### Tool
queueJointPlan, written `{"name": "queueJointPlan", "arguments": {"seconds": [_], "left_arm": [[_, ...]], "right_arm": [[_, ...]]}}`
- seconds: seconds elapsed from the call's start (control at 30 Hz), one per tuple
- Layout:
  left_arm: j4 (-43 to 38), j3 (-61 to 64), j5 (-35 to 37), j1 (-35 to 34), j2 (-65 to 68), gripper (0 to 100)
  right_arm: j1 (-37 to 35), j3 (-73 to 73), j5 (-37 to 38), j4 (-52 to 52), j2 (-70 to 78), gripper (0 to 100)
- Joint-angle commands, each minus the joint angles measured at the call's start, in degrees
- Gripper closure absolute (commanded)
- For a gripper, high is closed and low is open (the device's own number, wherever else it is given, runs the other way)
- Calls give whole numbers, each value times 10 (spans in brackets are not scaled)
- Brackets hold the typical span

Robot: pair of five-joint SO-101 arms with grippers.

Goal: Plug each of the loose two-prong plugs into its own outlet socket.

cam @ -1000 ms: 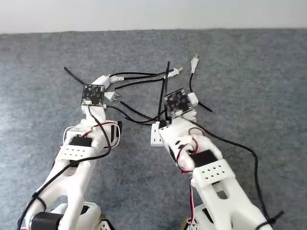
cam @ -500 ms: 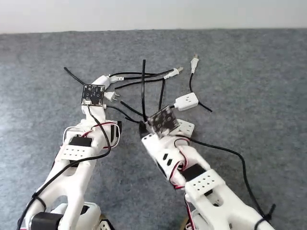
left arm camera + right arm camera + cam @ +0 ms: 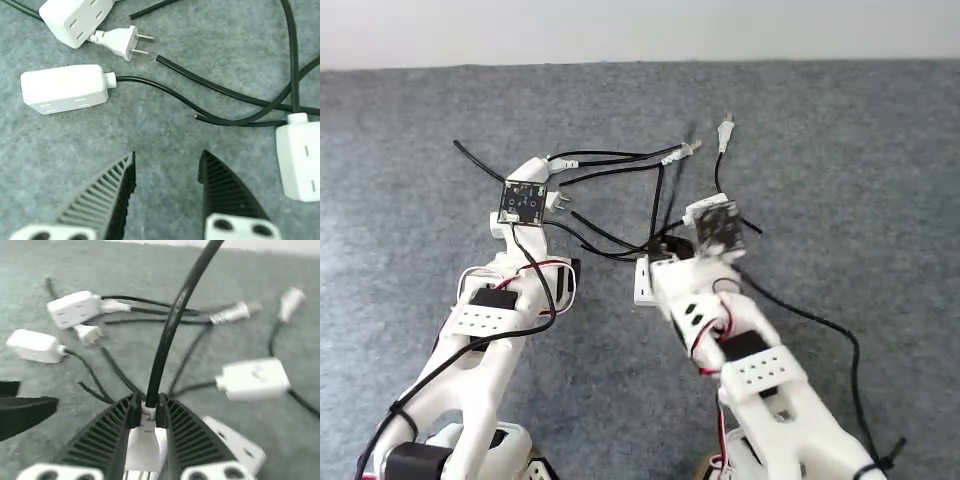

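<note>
My right gripper is shut on a white two-prong plug whose black cord rises out between the fingers. It hangs over the carpet above a white outlet block, with another outlet close beneath. In the high view this gripper sits beside the outlet. My left gripper stands open over bare carpet, short of a corded outlet and a loose white plug. Two more loose plugs lie at the far side.
Black cords cross and tangle on the grey carpet between the arms. A further outlet lies past the loose plug, and another outlet is off to the side of my left gripper. A pale wall borders the far edge.
My right arm has swung back to the right with the plug held and its cord trailing, and now covers the outlet that showed half a second ago. The left arm shifted slightly.
</note>
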Motion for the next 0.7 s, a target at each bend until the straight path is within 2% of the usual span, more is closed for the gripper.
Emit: {"name": "queueJointPlan", "arguments": {"seconds": [0.0,0.07,0.2,0.33,0.53,0.67], "left_arm": [[-12,-4,-2,4,-17,808],[-12,-4,-2,4,-17,808],[-12,-4,-2,4,-17,808],[-12,-3,-2,4,-17,808],[-12,-3,-2,4,-17,808],[-12,-3,-2,4,-17,808]], "right_arm": [[21,-85,-33,167,-15,991],[21,-104,-33,216,-15,991],[29,-106,-23,244,-15,991],[53,-119,80,317,-15,991],[129,-114,123,382,-12,991],[149,-116,140,383,30,986]]}}
